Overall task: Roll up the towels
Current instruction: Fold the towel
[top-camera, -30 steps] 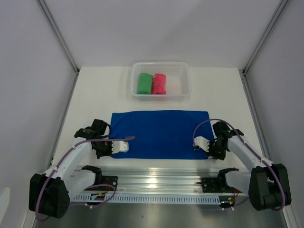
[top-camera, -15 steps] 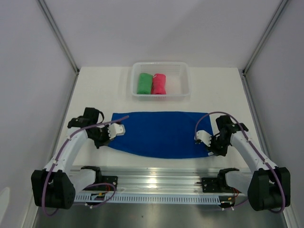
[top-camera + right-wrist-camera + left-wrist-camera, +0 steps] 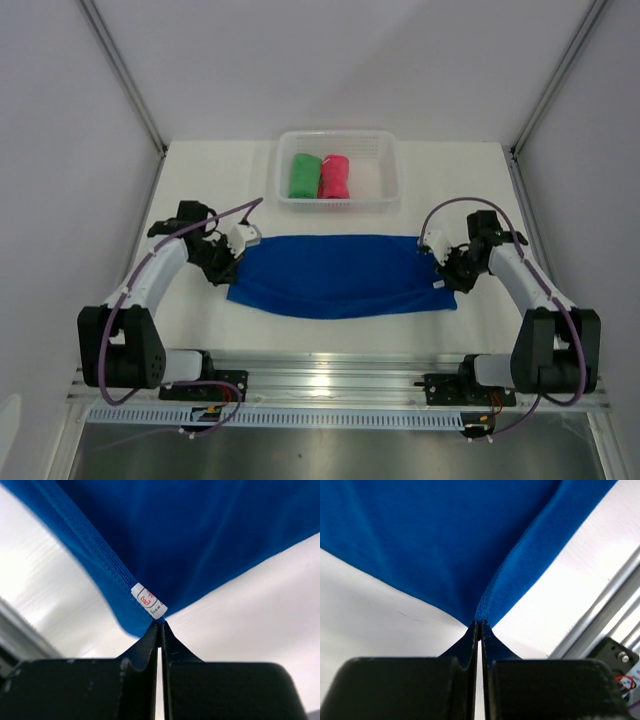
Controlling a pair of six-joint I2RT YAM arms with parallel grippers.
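Observation:
The royal blue towel [image 3: 338, 275] lies folded over on the table, its near edge sagging in a curve. My left gripper [image 3: 234, 262] is shut on the towel's left corner [image 3: 479, 614]. My right gripper [image 3: 441, 265] is shut on the right corner, beside a small white label [image 3: 149, 601]. Both corners are carried toward the far edge. The green towel [image 3: 303, 174] and the pink-red towel [image 3: 335, 176] lie rolled side by side in the white slotted basket [image 3: 386, 172] at the back.
The basket stands just beyond the blue towel. An aluminium rail [image 3: 340, 385] runs along the near edge of the table. White walls enclose the left, right and back sides.
Both grippers have carried the near corners of the blue towel away from me toward the far edge. The towel went from a flat sheet to about four-fifths of its depth.

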